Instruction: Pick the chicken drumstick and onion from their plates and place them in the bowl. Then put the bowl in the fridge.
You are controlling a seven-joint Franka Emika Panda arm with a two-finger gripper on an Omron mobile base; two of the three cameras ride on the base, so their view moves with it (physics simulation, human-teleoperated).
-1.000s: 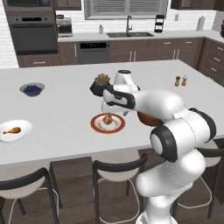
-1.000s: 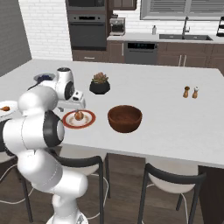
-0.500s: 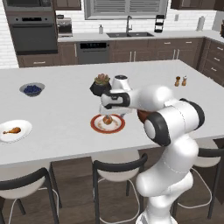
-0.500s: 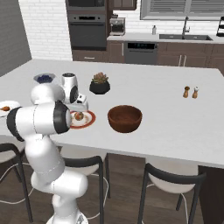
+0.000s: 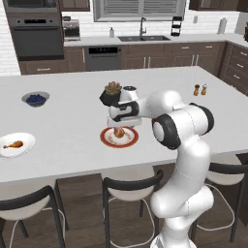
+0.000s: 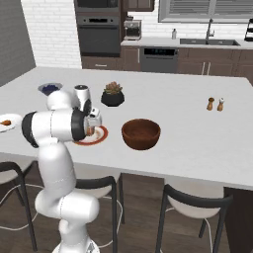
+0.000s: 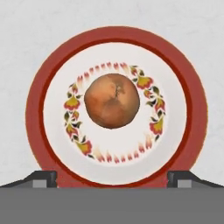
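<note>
- The hand (image 7: 112, 177) hangs straight over the red-rimmed plate (image 7: 39, 83), fingers spread wide and holding nothing, not yet lined up, I judge, to drop onto the onion.
- The onion (image 7: 112, 106) sits at the plate's centre, a little to one side of the fingertips' line, untouched.
- The bowl (image 6: 141, 133) stands empty on the worktop (image 6: 197, 133) just beside that plate, an easy carry.
- The drumstick (image 5: 13, 144) lies on the white plate (image 5: 26, 140), well apart to the left.

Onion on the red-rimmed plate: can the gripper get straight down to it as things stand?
Probably yes. The gripper hangs open, just a small shift away from being over the onion, which sits alone mid red-rimmed plate, nothing between.
</note>
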